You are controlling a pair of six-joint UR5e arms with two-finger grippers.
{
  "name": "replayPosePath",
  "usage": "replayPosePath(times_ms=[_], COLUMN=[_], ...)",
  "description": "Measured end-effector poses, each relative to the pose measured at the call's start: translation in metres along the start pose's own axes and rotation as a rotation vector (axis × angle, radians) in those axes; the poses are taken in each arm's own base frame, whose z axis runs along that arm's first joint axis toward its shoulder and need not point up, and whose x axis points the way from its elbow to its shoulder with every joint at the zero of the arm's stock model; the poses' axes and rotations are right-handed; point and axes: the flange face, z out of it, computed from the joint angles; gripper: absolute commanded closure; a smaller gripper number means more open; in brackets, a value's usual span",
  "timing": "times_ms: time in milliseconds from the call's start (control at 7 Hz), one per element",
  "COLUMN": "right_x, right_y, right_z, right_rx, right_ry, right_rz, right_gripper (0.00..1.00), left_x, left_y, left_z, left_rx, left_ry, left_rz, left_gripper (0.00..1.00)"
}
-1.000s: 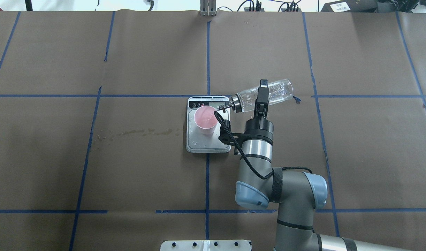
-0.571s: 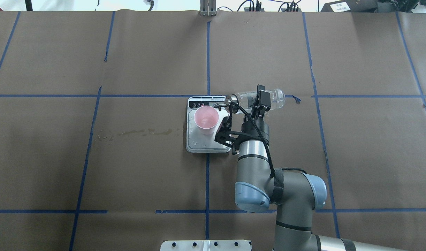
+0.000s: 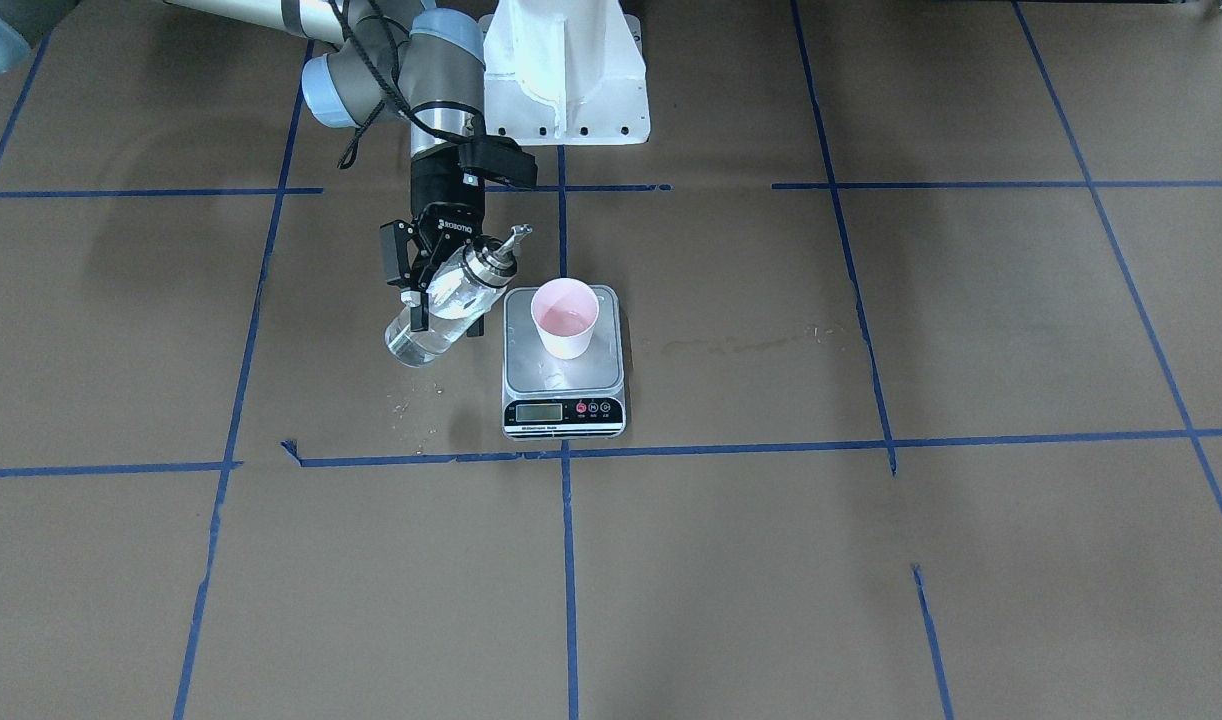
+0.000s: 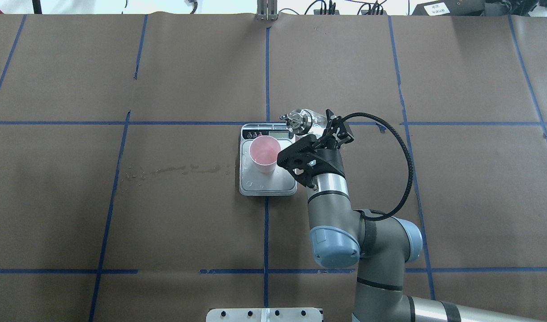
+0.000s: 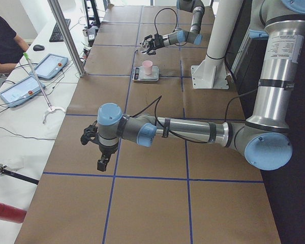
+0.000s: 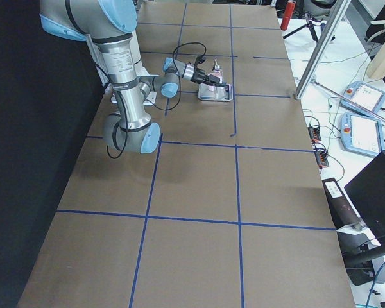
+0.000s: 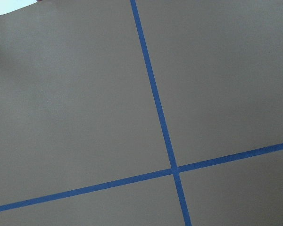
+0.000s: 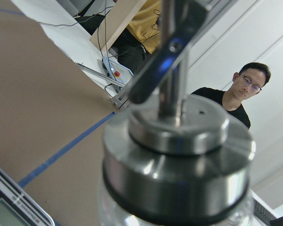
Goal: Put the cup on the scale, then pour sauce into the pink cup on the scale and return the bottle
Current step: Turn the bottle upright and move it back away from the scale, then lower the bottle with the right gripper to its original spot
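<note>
The pink cup [image 4: 264, 152] stands on the scale [image 4: 273, 182], with a little liquid in it [image 3: 563, 322]. My right gripper [image 4: 320, 130] is shut on the clear glass bottle [image 3: 439, 312] and holds it above the table just beside the scale's right edge. The bottle is tilted, its silver cap and spout [image 4: 297, 120] pointing up and off the cup. Clear sauce [image 3: 417, 338] sits in the bottle's lower end. The cap [image 8: 179, 155] fills the right wrist view. My left gripper [image 5: 101, 162] shows only in the exterior left view, far from the scale; I cannot tell whether it is open or shut.
A wet stain [image 4: 175, 170] marks the brown paper left of the scale. The white robot base [image 3: 566, 70] stands on the near side of the scale. Operators and tablets [image 5: 46, 66] are beyond the table's far edge. Blue tape lines [image 7: 155, 108] cross the table.
The bottle has swung from lying tipped with its spout over the cup to partly upright. The spout has come off the cup, and the right wrist has rotated.
</note>
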Motion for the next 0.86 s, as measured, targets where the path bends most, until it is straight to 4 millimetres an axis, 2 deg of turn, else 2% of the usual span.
replayPosePath(times_ms=[143, 286, 429, 714, 857], right_x=[0.026, 0.062, 0.097, 0.145, 0.16], right_y=[-0.006, -0.004, 0.01, 0.068, 0.094], right_z=[0.005, 0.013, 0.023, 0.031, 0.032], right_rx=[-0.025, -0.072, -0.126, -0.199, -0.212], right_ry=[-0.032, -0.057, -0.052, 0.022, 0.065], right_rz=[0.189, 0.391, 0.566, 0.714, 0.743], right_gripper=[1.0, 1.0, 1.0, 1.0, 1.0], left_x=[0.0, 0.001, 0.002, 0.004, 0.005], left_y=[-0.001, -0.001, -0.002, -0.003, -0.003], left_z=[-0.001, -0.002, -0.003, -0.006, -0.007], left_rx=[0.001, 0.003, 0.006, 0.011, 0.014], left_ry=[0.0, 0.0, 0.0, 0.0, 0.0], left_rz=[0.001, 0.002, 0.002, 0.005, 0.006], left_gripper=[0.0, 0.0, 0.0, 0.0, 0.0])
